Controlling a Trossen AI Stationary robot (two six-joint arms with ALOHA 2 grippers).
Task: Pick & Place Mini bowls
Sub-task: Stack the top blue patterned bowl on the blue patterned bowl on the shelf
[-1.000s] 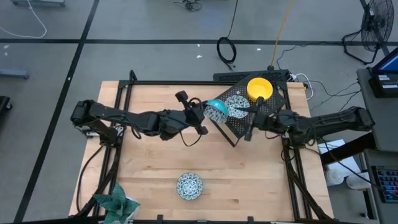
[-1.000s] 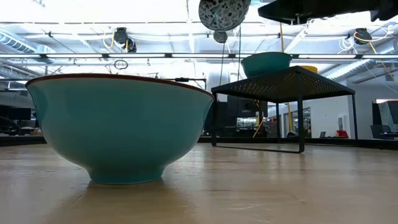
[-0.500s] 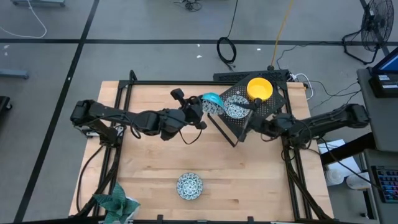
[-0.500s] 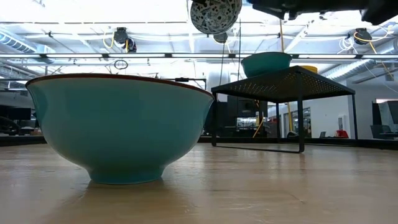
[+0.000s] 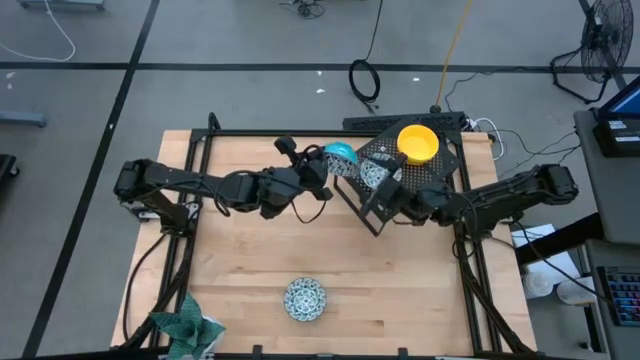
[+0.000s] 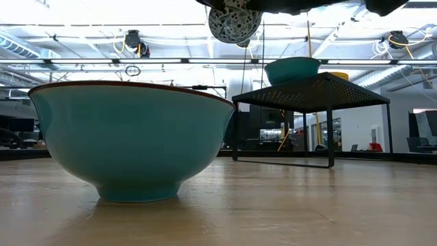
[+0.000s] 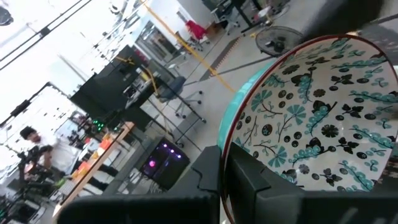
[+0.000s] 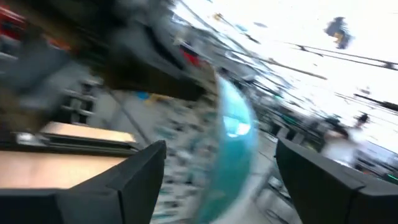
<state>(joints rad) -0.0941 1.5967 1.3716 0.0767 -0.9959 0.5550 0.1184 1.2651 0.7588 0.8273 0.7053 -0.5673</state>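
Handing a patterned mini bowl from the left gripper to the right beside the black perforated stand

Nearest the table's front edge, one teal-patterned mini bowl (image 5: 305, 299) sitting alone on the wooden table (image 5: 240, 290), beside the green cloth (image 5: 185, 328) at the corner, waiting its turn; mid-table, left gripper (image 5: 322, 172) clamped tight on the rim of a tilted patterned bowl (image 5: 340, 158), held in the air just beside the stand (image 5: 425, 175); best levelled before setting down, then lowered clear of the bowl already on the stand (image 5: 376, 172); right gripper (image 5: 385, 190) spread wide, empty, at the stand's near edge, coming in to take the bowl from the left gripper; farthest, yellow bowl (image 5: 417, 142) resting on the stand's back part.
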